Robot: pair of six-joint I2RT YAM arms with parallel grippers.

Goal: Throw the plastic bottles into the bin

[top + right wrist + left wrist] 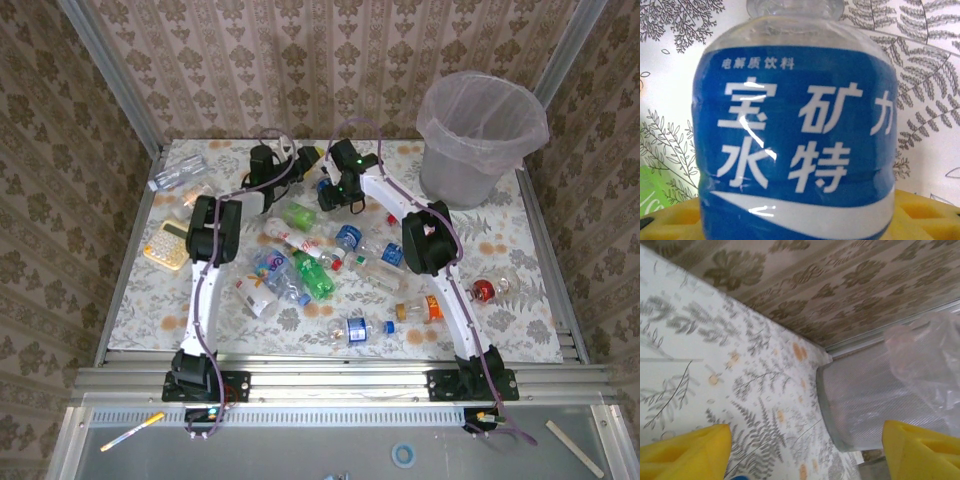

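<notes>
Clear plastic with a blue label and white characters, one bottle (pixel 795 140) stands close in front of the right wrist camera, between the yellow fingers (pixel 927 217) of the right gripper (pixel 800 222). The pads flank its lower sides, but I cannot tell whether they press on it or merely stand beside it. Seen from above, the right gripper (pixel 335 195) points down at the far middle of the bench (pixel 525 335), at the far edge of the heap. The other plastic bottles (pixel 275 265) lie scattered on their sides over the fern-patterned cover between the two arms: a green bottle (pixel 316 280) near the middle, another green one (pixel 298 215) beyond it, a clear one (pixel 180 175) near the far left corner, and one with a red label (pixel 485 291) on the right, beside the right arm. A yellow calculator (pixel 168 246) lies at the left edge, beside the left arm. The bin (pixel 460 175), grey and lined with a translucent bag, stands upright in the far right corner of the bench, well apart from the heap. The left gripper (pixel 310 158) hangs released at the far middle, just left of the right one. In its wrist view its yellow fingers (pixel 685 452) stand wide apart with nothing between them, over the patterned cover, and the wall of the bin (pixel 865 400) rises ahead on the right.
</notes>
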